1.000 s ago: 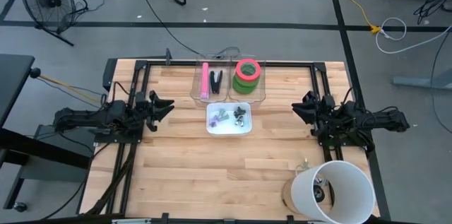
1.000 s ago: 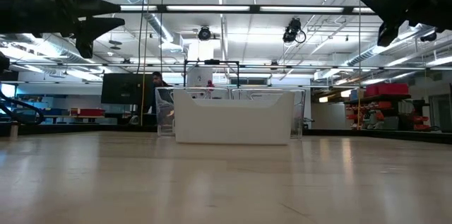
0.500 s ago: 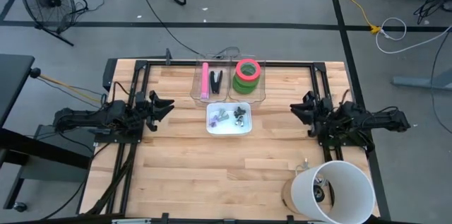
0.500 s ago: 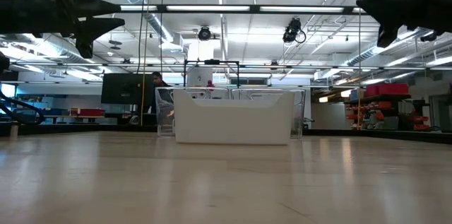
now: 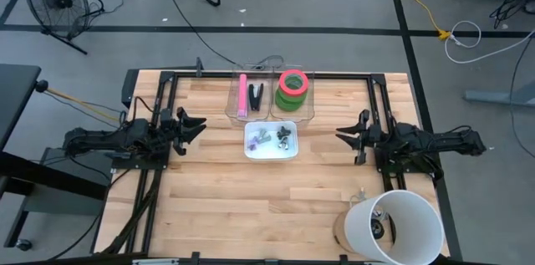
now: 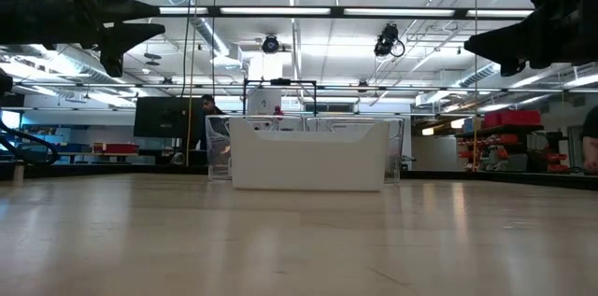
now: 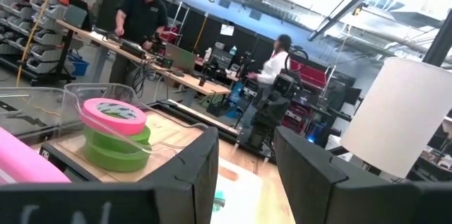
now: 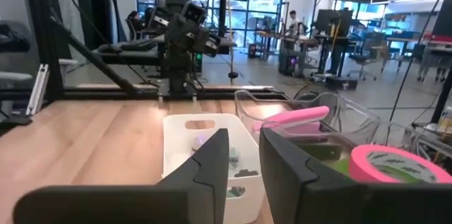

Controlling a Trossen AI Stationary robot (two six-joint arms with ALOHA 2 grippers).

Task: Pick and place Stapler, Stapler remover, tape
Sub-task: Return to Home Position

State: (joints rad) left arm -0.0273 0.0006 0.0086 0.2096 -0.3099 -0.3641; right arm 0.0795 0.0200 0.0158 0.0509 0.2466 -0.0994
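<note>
A clear two-part tray [image 5: 272, 98] stands at the table's far middle. Its left part holds a pink stapler [image 5: 242, 95] and a black staple remover [image 5: 255, 95]. Its right part holds the tape [image 5: 292, 89]: a pink-red roll stacked on green rolls, also in the left wrist view [image 7: 113, 128]. My left gripper [image 5: 196, 126] hovers at the table's left, open and empty, pointing toward the tray. My right gripper [image 5: 344, 135] hovers at the right, open by a narrow gap and empty, pointing toward a white bin [image 5: 291, 153].
The white bin, near side of the tray, holds several small clips. A large white cylinder [image 5: 393, 227] stands at the table's near right corner. Bare wood lies between the arms and along the near edge. People stand at benches in the room beyond.
My right gripper has moved a little toward the table's left edge, toward the white bin, and has sunk slightly. The tray's contents and the bin have not moved.
</note>
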